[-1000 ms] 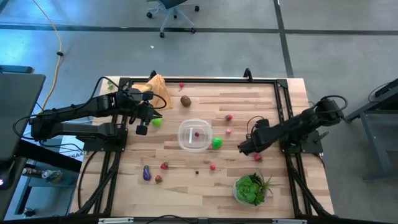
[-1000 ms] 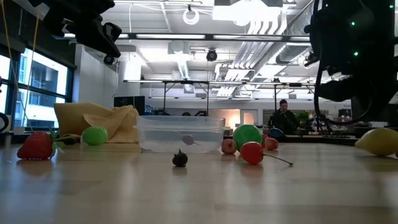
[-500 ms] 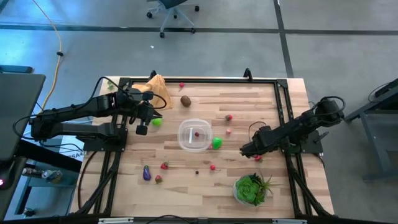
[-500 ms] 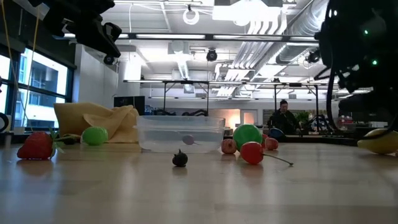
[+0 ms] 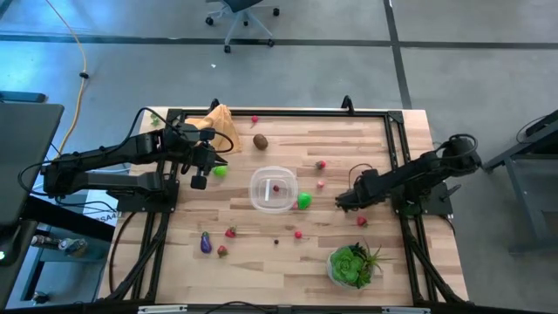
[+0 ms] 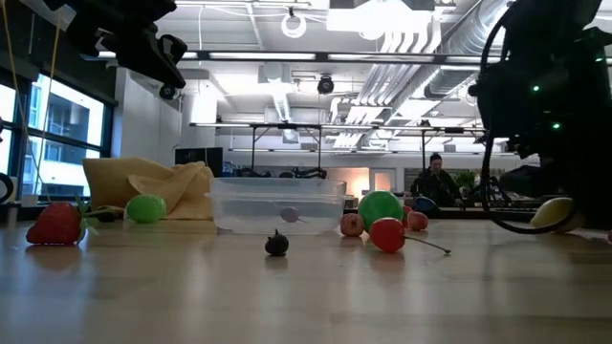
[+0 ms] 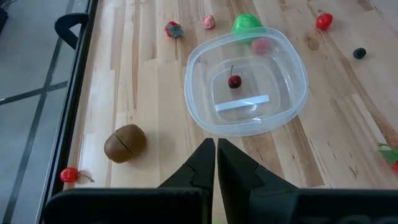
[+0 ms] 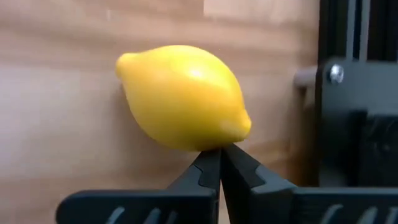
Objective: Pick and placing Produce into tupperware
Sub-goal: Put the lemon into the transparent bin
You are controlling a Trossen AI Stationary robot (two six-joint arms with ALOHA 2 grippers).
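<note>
Produce lay scattered on the table [image 5: 349, 148]: a strawberry [image 6: 55, 225] nearest, the lime [image 6: 381, 208] farther. One cherry [image 7: 234, 81] sat inside the tupperware [image 5: 274, 189]. Right gripper [image 8: 219, 158], fingers clenched and empty, met the lemon [image 8: 183, 97]. Left gripper [image 7: 216, 151], clenched, hovered near the kiwi [image 7: 125, 142].

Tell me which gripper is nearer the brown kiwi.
Left. The left gripper hovers shut just off the kiwi, on the cloth side of the tupperware. The right gripper, also shut, is beyond the tupperware, on its other side.
</note>
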